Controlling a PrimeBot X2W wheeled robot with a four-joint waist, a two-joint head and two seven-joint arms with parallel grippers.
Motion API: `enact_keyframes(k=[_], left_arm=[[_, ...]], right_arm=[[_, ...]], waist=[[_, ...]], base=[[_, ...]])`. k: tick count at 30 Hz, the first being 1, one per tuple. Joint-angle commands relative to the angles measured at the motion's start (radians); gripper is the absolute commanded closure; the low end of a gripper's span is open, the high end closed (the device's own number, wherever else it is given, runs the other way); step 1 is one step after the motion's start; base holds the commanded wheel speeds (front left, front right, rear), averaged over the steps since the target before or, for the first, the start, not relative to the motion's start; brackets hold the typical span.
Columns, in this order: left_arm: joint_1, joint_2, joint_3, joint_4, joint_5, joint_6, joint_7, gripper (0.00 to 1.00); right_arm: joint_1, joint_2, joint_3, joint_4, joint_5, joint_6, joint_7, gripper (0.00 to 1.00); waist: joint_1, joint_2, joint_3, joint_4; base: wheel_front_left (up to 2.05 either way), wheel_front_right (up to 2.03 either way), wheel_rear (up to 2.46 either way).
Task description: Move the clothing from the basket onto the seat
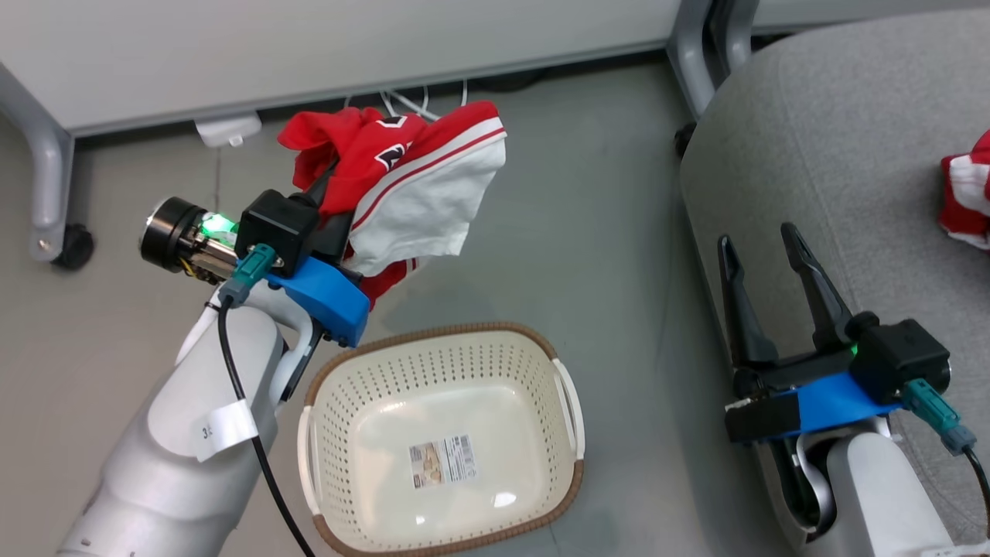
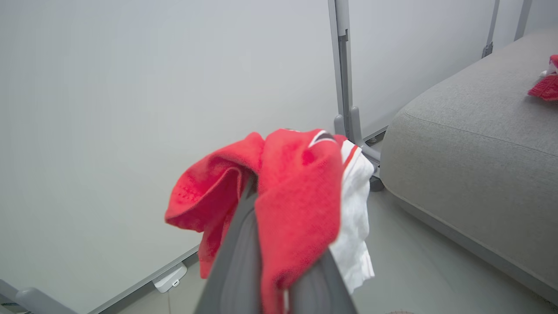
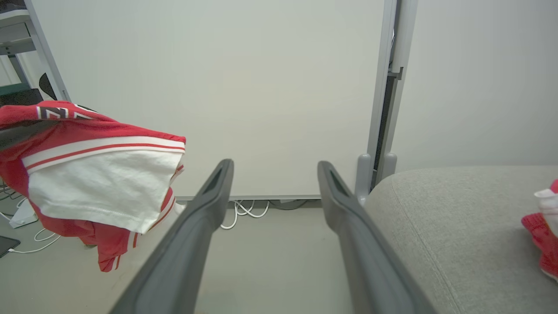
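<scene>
Grey seat (image 1: pixel 843 155) at right, one red garment (image 1: pixel 967 193) lying on it. Basket (image 1: pixel 371 387) on floor, empty bar label. Left claw (image 1: pixel 329 213) clamped on bunched red-white clothing (image 1: pixel 410 178), aloft beyond basket. Soft, light, floppy: hold mid-bunch. Right claw (image 1: pixel 756 236) spread, empty, at seat edge.

Soft red-and-white cloth garment (image 1: pixel 418 193), glossy perforated plastic basket (image 1: pixel 495 356), matt grey fabric seat (image 1: pixel 835 155)
</scene>
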Motion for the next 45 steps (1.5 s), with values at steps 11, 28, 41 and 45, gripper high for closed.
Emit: enact_keyframes(k=[11,28,41,45], left_arm=[[0.078,-0.031,0.025,-0.106,0.017,-0.017,-0.005,1.00],[0.140,-0.051,0.008,-0.191,0.026,-0.026,-0.005,1.00],[0.104,-0.076,-0.031,-0.202,0.039,-0.026,-0.005,1.00],[0.096,-0.090,-0.055,-0.207,0.040,-0.027,-0.005,1.00]], right_arm=[[0.116,0.000,-0.032,0.011,0.008,0.000,-0.001,0.00],[0.135,-0.008,-0.017,0.006,0.009,0.000,-0.001,0.00],[-0.122,-0.159,0.260,0.049,-0.017,0.000,-0.001,0.00],[-0.236,-0.211,0.368,0.114,-0.019,0.000,-0.001,0.00]], waist=[[0.0003,-0.0001,-0.155,0.022],[0.0003,-0.0001,-0.181,0.048],[0.0003,-0.0001,-0.145,0.063],[0.0003,-0.0001,-0.134,0.077]], base=[[0.00,0.00,0.00],[0.00,0.00,0.00],[0.00,0.00,0.00],[0.00,0.00,0.00]])
